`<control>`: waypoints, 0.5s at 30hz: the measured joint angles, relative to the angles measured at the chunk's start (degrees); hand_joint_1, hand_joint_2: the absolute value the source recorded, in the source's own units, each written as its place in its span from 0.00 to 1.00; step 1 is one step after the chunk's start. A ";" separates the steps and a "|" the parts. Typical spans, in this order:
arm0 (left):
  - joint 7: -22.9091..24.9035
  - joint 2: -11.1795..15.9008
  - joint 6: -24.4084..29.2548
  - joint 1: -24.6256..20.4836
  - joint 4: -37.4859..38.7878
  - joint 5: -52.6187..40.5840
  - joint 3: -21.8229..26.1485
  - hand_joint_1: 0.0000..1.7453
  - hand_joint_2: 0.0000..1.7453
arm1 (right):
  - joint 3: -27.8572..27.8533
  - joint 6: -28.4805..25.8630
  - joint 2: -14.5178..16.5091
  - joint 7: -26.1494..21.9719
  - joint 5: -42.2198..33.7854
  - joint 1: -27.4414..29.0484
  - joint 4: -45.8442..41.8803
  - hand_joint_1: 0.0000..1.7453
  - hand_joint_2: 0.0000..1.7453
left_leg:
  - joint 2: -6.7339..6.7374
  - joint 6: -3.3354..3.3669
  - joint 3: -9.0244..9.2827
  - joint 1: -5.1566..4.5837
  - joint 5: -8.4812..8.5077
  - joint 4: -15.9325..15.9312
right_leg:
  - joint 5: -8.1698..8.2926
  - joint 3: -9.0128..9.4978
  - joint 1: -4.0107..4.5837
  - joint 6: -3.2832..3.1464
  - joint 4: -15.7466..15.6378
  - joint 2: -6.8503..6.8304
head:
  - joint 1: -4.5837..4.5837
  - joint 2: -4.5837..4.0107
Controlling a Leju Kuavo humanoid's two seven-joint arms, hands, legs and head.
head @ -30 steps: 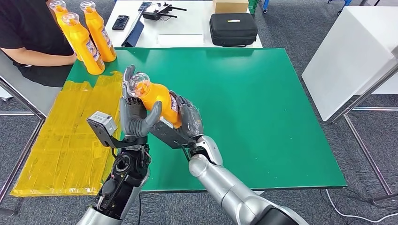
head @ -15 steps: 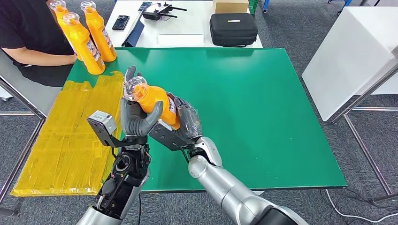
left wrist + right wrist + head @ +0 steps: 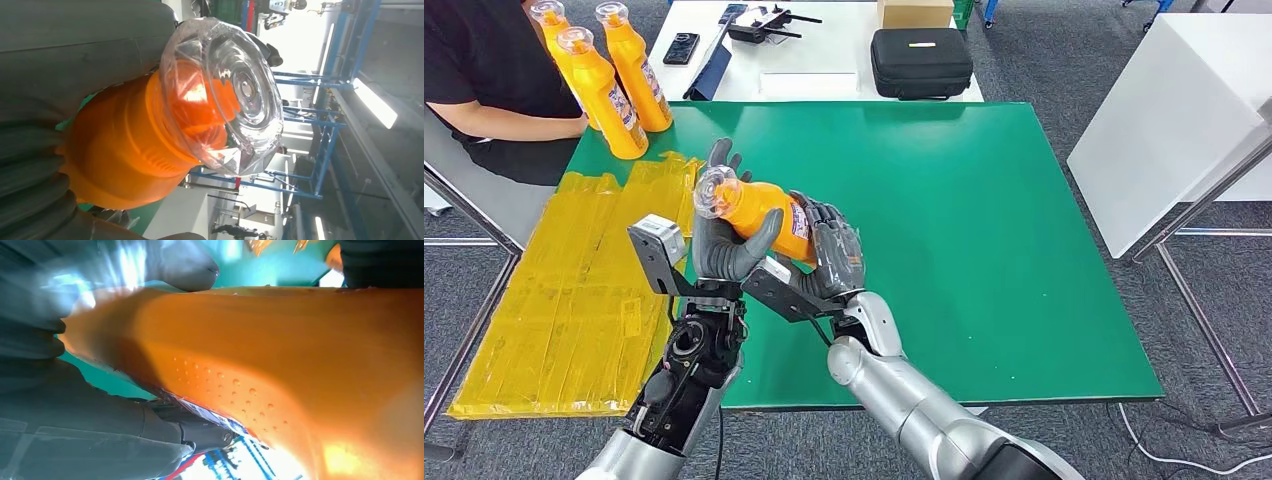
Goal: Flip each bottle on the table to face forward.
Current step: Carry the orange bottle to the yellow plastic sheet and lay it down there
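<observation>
While both hands grip it, left hand (image 3: 724,245), right hand (image 3: 832,258), glossy orange bottle (image 3: 764,212), faceted clear cap (image 3: 716,192)

Head view is taken from high up, angled forward and down over the green table (image 3: 984,200). Both wrist views are shot very close against the orange bottle (image 3: 759,212), which is shared by all three; left wrist faces its clear cap (image 3: 225,95).

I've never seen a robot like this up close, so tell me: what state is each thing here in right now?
Held bottle: lifted off the table, tilted, clear cap on.
Left hand: grips the bottle near its neck.
Right hand: holds the bottle's lower body.
Three bottles: upright at the far left corner, capped.
Black case: closed.
</observation>
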 joint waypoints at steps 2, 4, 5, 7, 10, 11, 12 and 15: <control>0.79 -0.23 -0.61 -0.85 1.48 0.50 -0.27 0.00 1.00 | 0.18 -0.44 -0.11 0.67 -0.43 0.00 0.00 1.00 1.00 | 0.00 0.00 0.00 0.00 0.00 0.00 | 0.00 0.00 0.00 0.00 0.00 0.00 | 0.00 0.00; 1.36 -0.36 -1.24 -1.54 2.88 1.07 -0.51 0.00 1.00 | 0.38 -0.71 -0.27 0.98 -0.91 0.01 0.00 1.00 1.00 | 0.00 0.01 0.00 0.00 0.01 0.00 | 0.00 0.00 -0.01 0.00 0.00 0.00 | 0.00 0.00; 1.48 -0.43 -1.43 -1.82 3.47 1.25 -0.59 0.00 1.00 | 0.45 -0.78 -0.36 1.03 -1.11 0.01 0.00 1.00 1.00 | 0.01 0.01 0.00 0.00 0.01 0.00 | 0.01 0.00 -0.01 0.00 0.00 0.00 | 0.00 0.00; 1.57 -0.55 -1.82 -2.33 4.54 1.64 -0.68 0.00 1.00 | 0.53 -0.85 -0.48 1.07 -1.49 0.01 0.01 1.00 1.00 | 0.01 0.01 0.00 0.00 0.01 0.00 | 0.00 0.00 0.00 0.01 0.00 0.00 | 0.00 0.00; 1.56 -0.77 -2.32 -2.97 5.92 2.29 -0.80 0.00 1.00 | 0.63 -0.86 -0.66 1.10 -2.13 0.00 0.13 1.00 1.00 | 0.00 0.01 0.00 0.00 0.01 0.00 | 0.00 -0.01 0.00 0.01 0.00 0.00 | 0.00 0.00; 1.56 -0.87 -2.43 -3.14 6.30 2.38 -0.82 0.00 1.00 | 0.66 -0.86 -0.74 1.08 -2.34 0.00 0.19 1.00 1.00 | 0.00 0.01 -0.01 0.00 0.01 0.00 | 0.00 -0.01 0.00 0.01 0.00 0.00 | 0.00 0.00; 1.56 -0.96 -2.52 -3.29 6.65 2.43 -0.84 0.00 1.00 | 0.69 -0.86 -0.81 1.04 -2.55 0.00 0.25 1.00 1.00 | 0.00 0.00 -0.01 0.00 0.01 0.00 | 0.00 -0.01 0.00 0.01 0.00 0.00 | 0.00 0.00; 1.53 -1.15 -2.68 -3.65 7.45 2.60 -0.88 0.00 1.00 | 0.78 -0.83 -0.96 0.92 -3.01 0.00 0.33 1.00 1.00 | 0.01 0.00 -0.01 0.00 0.01 0.00 | 0.00 0.00 0.00 0.01 0.00 0.00 | -0.01 0.00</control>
